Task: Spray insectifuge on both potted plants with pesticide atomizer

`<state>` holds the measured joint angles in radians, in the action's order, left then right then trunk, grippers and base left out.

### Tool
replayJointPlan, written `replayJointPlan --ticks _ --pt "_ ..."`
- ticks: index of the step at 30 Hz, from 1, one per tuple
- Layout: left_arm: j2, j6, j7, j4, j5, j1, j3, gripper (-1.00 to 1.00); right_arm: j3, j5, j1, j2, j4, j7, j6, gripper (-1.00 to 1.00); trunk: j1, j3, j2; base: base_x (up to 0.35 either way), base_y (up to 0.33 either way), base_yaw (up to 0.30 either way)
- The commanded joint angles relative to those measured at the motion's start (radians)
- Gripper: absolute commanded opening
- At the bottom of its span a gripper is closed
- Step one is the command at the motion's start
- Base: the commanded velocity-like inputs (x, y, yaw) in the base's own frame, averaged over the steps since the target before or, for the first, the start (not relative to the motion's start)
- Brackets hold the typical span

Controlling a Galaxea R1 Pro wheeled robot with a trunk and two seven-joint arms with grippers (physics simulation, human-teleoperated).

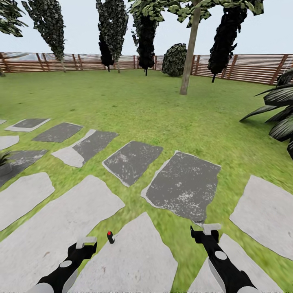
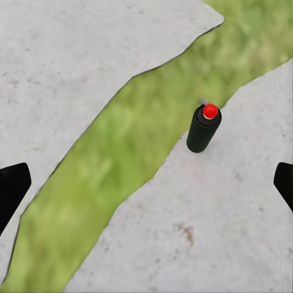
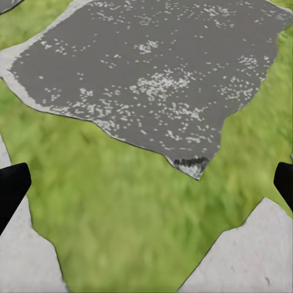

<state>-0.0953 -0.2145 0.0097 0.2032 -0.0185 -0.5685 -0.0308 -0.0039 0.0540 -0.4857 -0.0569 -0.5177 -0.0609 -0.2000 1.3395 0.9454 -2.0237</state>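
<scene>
While both arms hang low over the pale stepping stones [image 1: 49,228], the pesticide atomizer [image 1: 110,237] stands upright on a pale slab's edge beside a grass strip, just ahead of the left gripper [image 1: 86,243], fingers spread wide; the right gripper [image 1: 205,231], likewise spread and empty, faces a dark stone [image 3: 152,67].

The sprayer [image 1: 110,237] is a small dark can with a red top. It stands up straight on a pale stone [image 1: 130,260], right at the stone's edge, next to a strip of grass [image 2: 122,171]. In the left wrist view the sprayer [image 2: 203,128] has a tiny grey tip beside the red top. 1 small plant [image 1: 4,160] with thin pointed leaves sits far to the left on a dark stone.
</scene>
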Motion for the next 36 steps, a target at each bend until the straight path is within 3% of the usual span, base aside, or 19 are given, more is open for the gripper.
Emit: replayJointPlan --ticks 1,26,36 --pt "0.0 -0.003 0.001 -0.001 -0.002 -0.001 -0.003 1.0 0.0 0.006 -0.001 0.0 0.001 -0.004 -0.003 1.0 0.004 0.005 -0.007 0.0 0.0 0.0" --pt "-0.001 -0.003 0.001 -0.004 -0.003 -0.001 -0.003 1.0 0.001 0.006 -0.001 -0.001 0.001 -0.004 -0.003 1.0 0.099 0.113 -0.182 0.0 0.0 0.0" --pt "0.0 -0.005 0.001 -0.005 -0.003 -0.001 -0.003 1.0 0.001 0.006 -0.001 0.0 0.002 -0.004 -0.003 1.0 0.099 0.128 -0.182 0.0 0.0 0.0"
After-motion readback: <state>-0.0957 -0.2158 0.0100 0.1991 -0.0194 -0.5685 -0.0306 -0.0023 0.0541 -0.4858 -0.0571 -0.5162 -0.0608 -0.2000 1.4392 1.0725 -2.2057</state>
